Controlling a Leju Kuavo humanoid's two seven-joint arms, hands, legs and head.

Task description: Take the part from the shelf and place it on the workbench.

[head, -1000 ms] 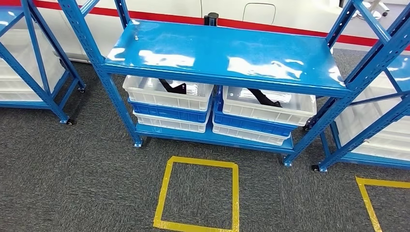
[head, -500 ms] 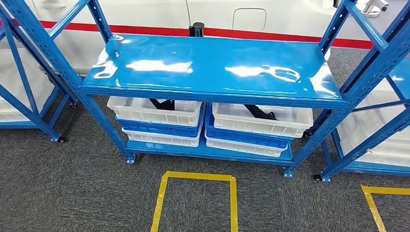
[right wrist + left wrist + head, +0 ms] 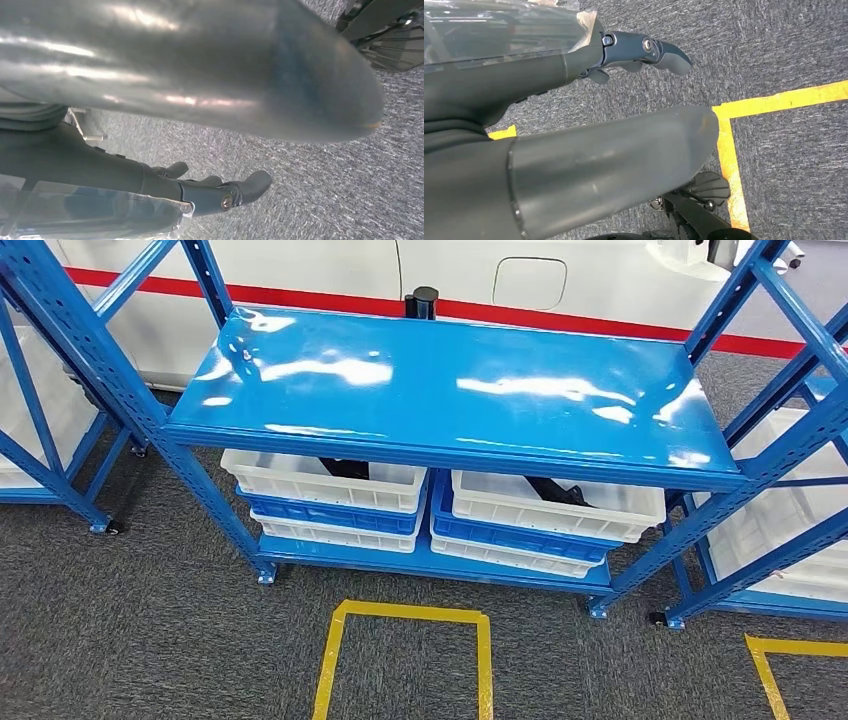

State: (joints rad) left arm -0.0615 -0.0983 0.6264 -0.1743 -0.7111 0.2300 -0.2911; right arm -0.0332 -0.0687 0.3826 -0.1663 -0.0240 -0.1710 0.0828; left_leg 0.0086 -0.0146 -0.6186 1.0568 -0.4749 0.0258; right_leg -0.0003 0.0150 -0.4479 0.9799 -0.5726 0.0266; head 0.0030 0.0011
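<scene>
Straight ahead in the head view stands a blue metal shelf (image 3: pixel 450 390), its glossy top board bare and reflecting light. Under that board, on the lower level, sit two stacks of white and blue plastic bins side by side; the left top bin (image 3: pixel 322 480) holds a black part (image 3: pixel 345 468), and the right top bin (image 3: pixel 556 506) holds another black part (image 3: pixel 557 490), each partly hidden by the board above. A yellow tape square (image 3: pixel 405 660) marks the grey carpet (image 3: pixel 150 630) just in front of the shelf, and a corner of a second yellow outline (image 3: pixel 775 665) lies off to the right. More blue racks with white bins flank the shelf on both sides. The left hand (image 3: pixel 574 100) hangs over the carpet beside yellow tape, its fingers (image 3: pixel 664 50) extended and holding nothing. The right hand (image 3: pixel 190 150) likewise hangs over carpet, fingers (image 3: pixel 245 187) apart and empty.
</scene>
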